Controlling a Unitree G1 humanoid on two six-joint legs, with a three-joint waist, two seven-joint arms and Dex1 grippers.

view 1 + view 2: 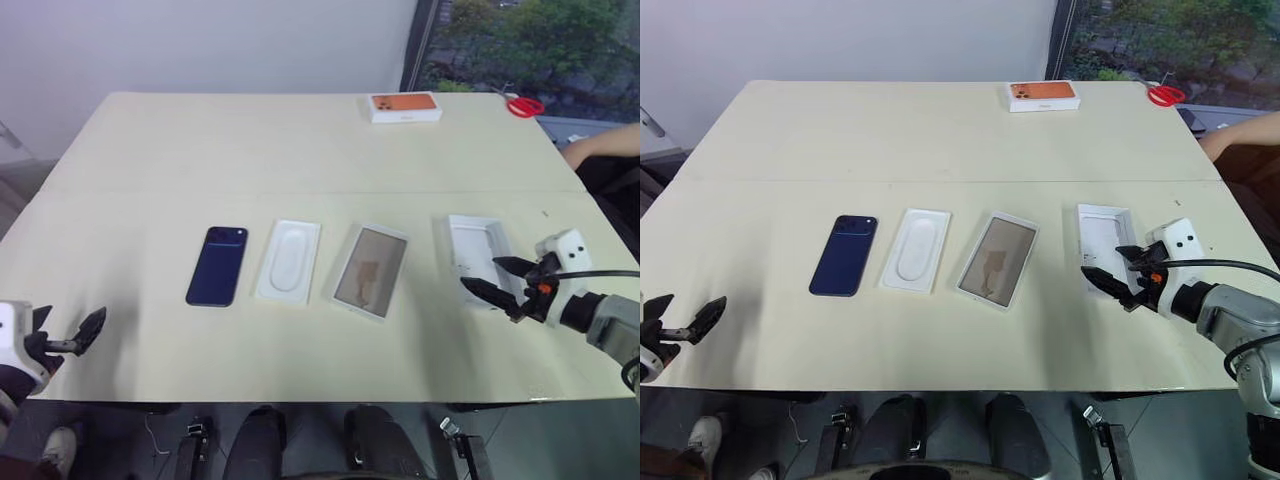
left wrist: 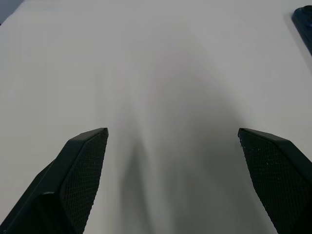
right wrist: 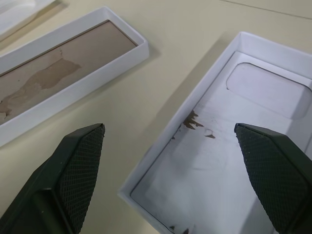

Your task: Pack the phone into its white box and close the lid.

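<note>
Packing not yet begun, judging by the layout. Phone [image 1: 217, 265] lying flat and untouched toward the desk's [image 1: 300, 150] near-left part, white insert [image 1: 288, 261] just beside it, then white box [image 1: 371, 271] sitting empty near the middle of the near edge. Lid [image 1: 476, 245] resting inside-up toward the near-right. Left pincer [image 1: 72, 338] hovering spread at the near-left corner, holding nothing; right pincer [image 1: 505, 282] hanging spread by the lid's near end, gripping nothing. Remaining: loading the phone, closing the lid.
</note>
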